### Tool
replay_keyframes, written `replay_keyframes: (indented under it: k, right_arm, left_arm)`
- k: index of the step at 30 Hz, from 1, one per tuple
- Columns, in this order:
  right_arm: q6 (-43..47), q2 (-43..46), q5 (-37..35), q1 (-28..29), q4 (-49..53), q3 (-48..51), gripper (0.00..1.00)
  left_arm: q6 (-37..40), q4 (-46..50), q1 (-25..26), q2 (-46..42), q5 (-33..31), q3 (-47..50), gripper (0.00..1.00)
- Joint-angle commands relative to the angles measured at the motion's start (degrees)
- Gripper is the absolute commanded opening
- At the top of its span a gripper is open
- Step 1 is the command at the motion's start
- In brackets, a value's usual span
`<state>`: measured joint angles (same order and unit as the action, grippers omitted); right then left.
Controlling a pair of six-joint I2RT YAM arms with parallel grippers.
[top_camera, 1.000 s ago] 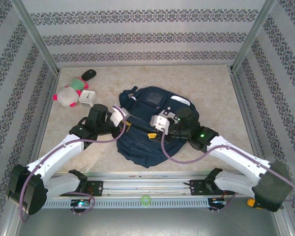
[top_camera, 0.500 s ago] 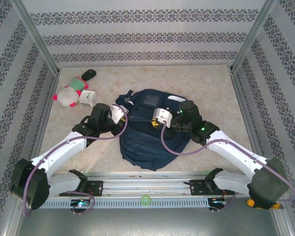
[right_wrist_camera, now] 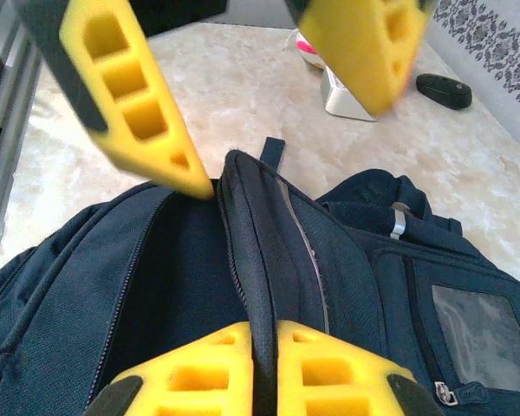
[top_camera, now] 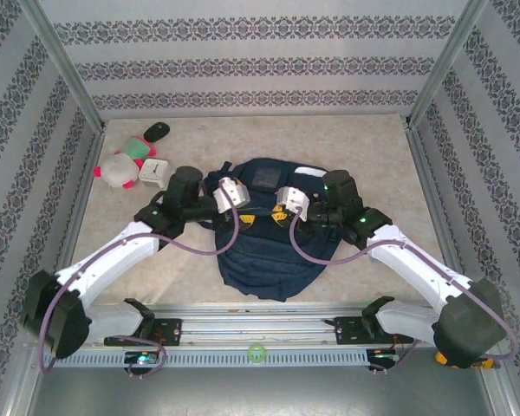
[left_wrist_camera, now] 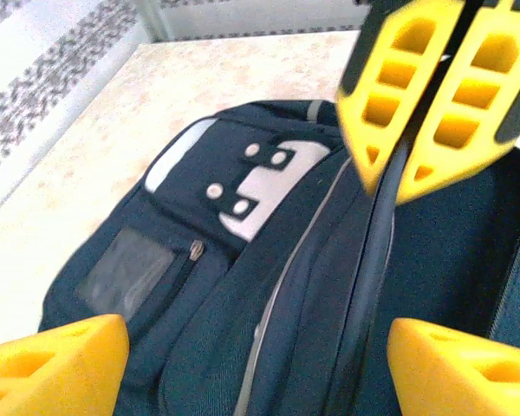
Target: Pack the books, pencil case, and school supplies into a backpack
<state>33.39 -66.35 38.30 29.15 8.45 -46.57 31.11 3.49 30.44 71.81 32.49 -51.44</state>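
Left end effector [left_wrist_camera: 256,368] newly open; right end effector [right_wrist_camera: 262,368] tight on backpack [top_camera: 264,251].

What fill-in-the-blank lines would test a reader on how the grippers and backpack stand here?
1. The right gripper is ___ on the backpack's raised edge.
2. The left gripper has its jaws wide ___ above the backpack.
3. In the top view, the white clock sits to the ___ of the backpack.
Missing words: shut; open; left.
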Motion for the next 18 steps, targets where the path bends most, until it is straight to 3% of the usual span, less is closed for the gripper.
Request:
replay_keyframes:
  k: [1, 3, 5, 7, 11, 18]
  right_arm:
    - [0.6, 0.1, 4.1, -0.5, -0.3, -3.4, 0.0]
    - [-0.7, 0.6, 2.6, -1.1, 1.3, -4.0, 0.06]
    - [-7.5, 1.7, -4.0, -3.2, 2.6, -4.4, 0.33]
    - [-15.1, 3.0, -13.2, -6.5, 6.4, -5.6, 0.51]
    - [-23.2, 5.8, -26.4, -15.7, 19.6, -8.2, 0.67]
    - [-29.5, 4.4, -35.4, -31.0, 30.5, -4.4, 0.68]
  left_arm:
    - [5.7, -2.5, 1.8, 5.3, 0.4, -2.6, 0.7]
    - [3.6, -4.6, 2.3, 8.1, -1.4, -4.2, 0.43]
    - [-0.4, -6.5, 2.3, 9.6, -6.1, -4.9, 0.14]
    - [-3.1, -8.7, 2.2, 9.2, -13.0, -4.2, 0.0]
    - [-5.0, -6.8, 1.7, 7.0, -20.5, -4.0, 0.0]
    - [-7.8, -5.5, 1.5, 5.4, -21.5, -3.6, 0.0]
